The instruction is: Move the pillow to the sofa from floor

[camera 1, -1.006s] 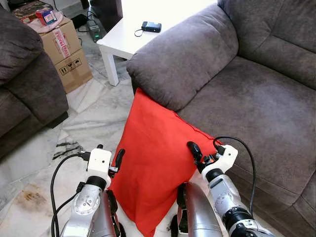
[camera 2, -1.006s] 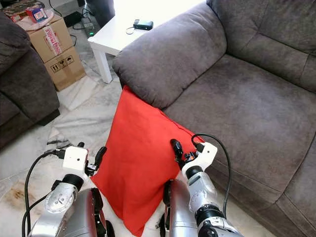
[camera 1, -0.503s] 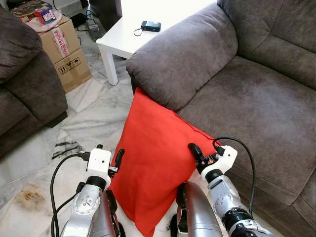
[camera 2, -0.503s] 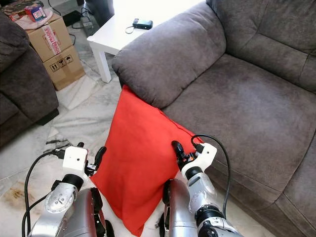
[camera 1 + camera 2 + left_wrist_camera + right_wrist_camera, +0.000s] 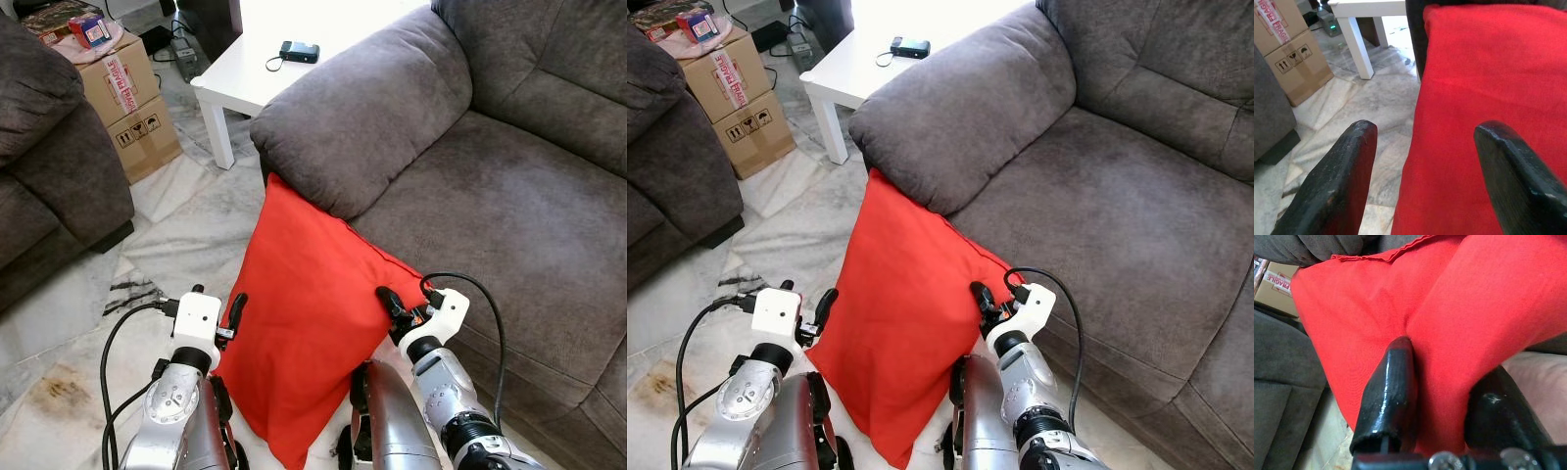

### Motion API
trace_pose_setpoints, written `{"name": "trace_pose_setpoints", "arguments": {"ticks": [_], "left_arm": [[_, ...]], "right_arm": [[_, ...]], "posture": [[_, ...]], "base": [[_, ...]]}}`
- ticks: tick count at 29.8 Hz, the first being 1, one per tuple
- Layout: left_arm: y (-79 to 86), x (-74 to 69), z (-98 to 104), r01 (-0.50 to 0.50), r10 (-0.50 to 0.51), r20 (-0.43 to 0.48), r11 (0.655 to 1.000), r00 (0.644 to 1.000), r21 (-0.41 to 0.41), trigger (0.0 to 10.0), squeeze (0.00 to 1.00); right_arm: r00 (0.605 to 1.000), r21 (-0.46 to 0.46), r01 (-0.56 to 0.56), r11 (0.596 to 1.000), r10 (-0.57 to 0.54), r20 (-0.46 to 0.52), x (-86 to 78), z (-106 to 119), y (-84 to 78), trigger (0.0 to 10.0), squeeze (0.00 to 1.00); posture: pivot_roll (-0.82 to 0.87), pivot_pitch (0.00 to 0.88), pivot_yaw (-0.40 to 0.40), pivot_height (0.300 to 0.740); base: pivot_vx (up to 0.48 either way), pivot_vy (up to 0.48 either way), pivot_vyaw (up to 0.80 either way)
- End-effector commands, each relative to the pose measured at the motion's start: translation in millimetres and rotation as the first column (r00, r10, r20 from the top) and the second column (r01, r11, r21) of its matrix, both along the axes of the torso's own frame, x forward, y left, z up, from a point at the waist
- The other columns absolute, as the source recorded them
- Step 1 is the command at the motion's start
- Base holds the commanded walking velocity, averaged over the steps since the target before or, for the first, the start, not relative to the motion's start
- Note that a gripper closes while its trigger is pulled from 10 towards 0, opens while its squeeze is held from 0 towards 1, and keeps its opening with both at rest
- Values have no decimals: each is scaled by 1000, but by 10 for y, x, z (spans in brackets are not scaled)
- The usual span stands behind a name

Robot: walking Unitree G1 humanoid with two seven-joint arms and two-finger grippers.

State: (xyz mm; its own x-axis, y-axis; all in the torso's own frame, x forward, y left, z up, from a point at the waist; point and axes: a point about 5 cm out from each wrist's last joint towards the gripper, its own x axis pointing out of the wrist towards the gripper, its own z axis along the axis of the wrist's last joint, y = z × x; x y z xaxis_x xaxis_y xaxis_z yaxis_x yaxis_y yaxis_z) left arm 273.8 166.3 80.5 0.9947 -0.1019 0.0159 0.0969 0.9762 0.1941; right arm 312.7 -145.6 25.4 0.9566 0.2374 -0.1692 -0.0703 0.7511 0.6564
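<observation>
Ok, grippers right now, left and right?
Left gripper: open, at the red pillow's left edge.
Right gripper: shut on a fold of the pillow.

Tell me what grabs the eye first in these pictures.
The big red pillow stands on edge on the marble floor, leaning against the grey sofa below its armrest. The right gripper pinches a fold of its fabric, while the left gripper sits open at its other edge.
</observation>
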Motion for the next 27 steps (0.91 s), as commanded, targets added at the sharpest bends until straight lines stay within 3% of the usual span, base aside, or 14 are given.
{"name": "trace_pose_setpoints", "arguments": {"ticks": [1,24,25,26,27], "left_arm": [[22,-31,-61,-14,14,-29,1000,999,0,10000,0],[28,23,-43,-16,16,-19,1000,1000,1,10000,0],[32,23,-41,-16,16,-19,1000,1000,2,10000,0],[37,23,-38,-17,17,-18,1000,1000,4,10000,0],[48,22,-34,-18,18,-16,1000,1000,5,10000,0]], "right_arm": [[1000,-6,-17,1000,17,-5,-10,-17,35,0,0],[997,-41,-55,998,57,45,30,56,63,0,0],[997,-44,-60,997,62,51,30,62,64,4706,0],[996,-46,-64,997,67,58,30,69,63,8353,0],[995,-47,-71,996,74,66,28,75,57,10000,0]], "posture": [[-1,222,-60,567],[-5,198,-62,567],[-4,198,-62,567],[-6,198,-63,567],[-6,198,-63,567]], "base": [[0,0,0],[0,0,0],[0,0,0],[0,0,0],[0,0,0]]}}
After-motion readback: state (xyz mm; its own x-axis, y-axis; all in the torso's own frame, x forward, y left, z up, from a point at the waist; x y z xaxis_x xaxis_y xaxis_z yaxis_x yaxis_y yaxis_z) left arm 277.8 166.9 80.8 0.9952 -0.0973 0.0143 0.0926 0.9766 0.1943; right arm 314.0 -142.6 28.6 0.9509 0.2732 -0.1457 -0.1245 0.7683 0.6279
